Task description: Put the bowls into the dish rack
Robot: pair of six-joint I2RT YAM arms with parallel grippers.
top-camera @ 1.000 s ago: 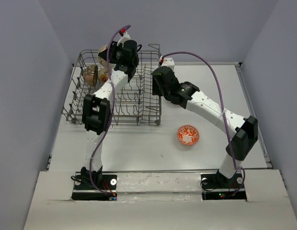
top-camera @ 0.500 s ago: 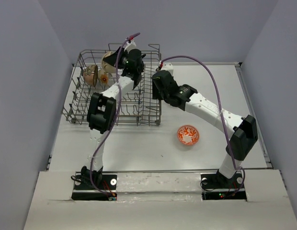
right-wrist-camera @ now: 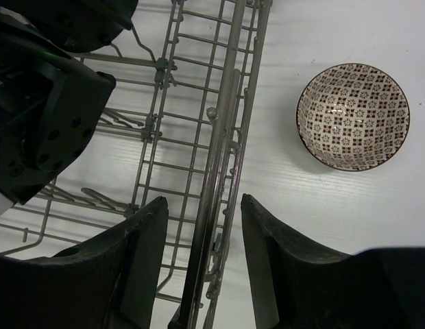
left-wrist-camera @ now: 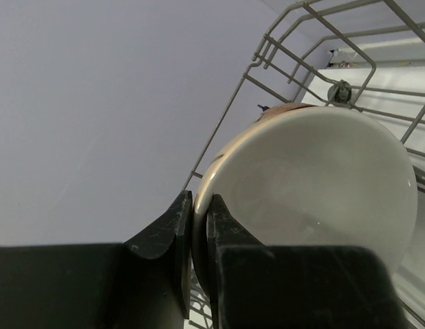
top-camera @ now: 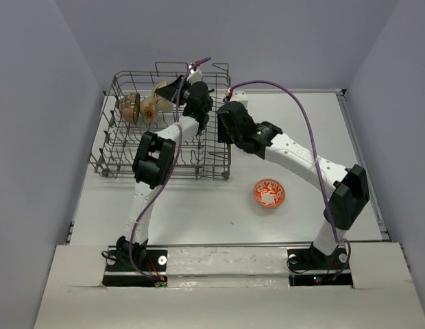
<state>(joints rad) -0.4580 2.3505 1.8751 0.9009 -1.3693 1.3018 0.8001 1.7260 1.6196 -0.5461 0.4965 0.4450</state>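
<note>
The dish rack (top-camera: 199, 154) stands at the back left of the table. My left gripper (top-camera: 177, 89) is shut on the rim of the brown bowl with cream inside (left-wrist-camera: 315, 185) and holds it on edge over the rack's back part (left-wrist-camera: 295, 41), next to two bowls (top-camera: 129, 107) that stand in the rack's back left. My right gripper (right-wrist-camera: 202, 226) is open and empty, its fingers on either side of the rack's right side wall (right-wrist-camera: 223, 137). The brown-patterned bowl (right-wrist-camera: 353, 116) lies on the table right of the rack. The orange-red bowl (top-camera: 269, 193) lies on the table further forward.
The rack's upright tines (right-wrist-camera: 110, 199) and my left arm's dark wrist (right-wrist-camera: 41, 103) are close to the left of my right gripper. The grey back wall (left-wrist-camera: 96, 103) is just behind the rack. The table's right edge (top-camera: 367, 164) is far right.
My left arm has swung its wrist to the right and brought the held bowl down and right, closer to the two racked bowls. My right gripper has shifted slightly down.
</note>
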